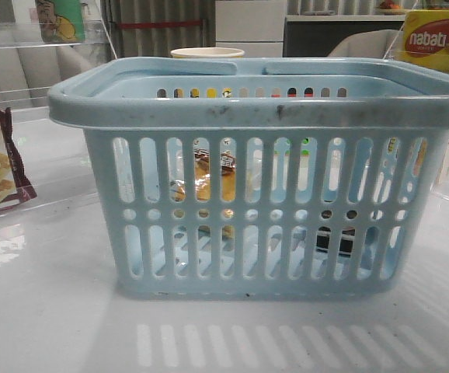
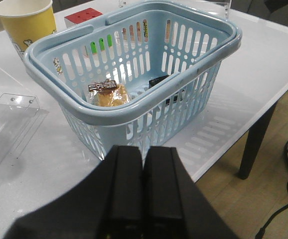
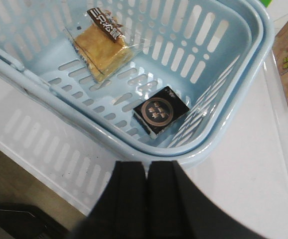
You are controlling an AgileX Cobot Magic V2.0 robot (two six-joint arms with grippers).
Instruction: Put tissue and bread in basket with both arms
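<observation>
Both grippers, left and right, clenched and holding nothing.
Bread and tissue lie inside the basket; placing looks finished, arms need only retract.

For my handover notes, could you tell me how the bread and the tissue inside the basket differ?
The bread is a golden-brown bun in clear wrap with a dark label band; the tissue is an opaque black packet with a round emblem. The bread looks larger than the tissue. Both lie apart on the floor of the basket.

L gripper, R gripper — both closed, empty.
</observation>
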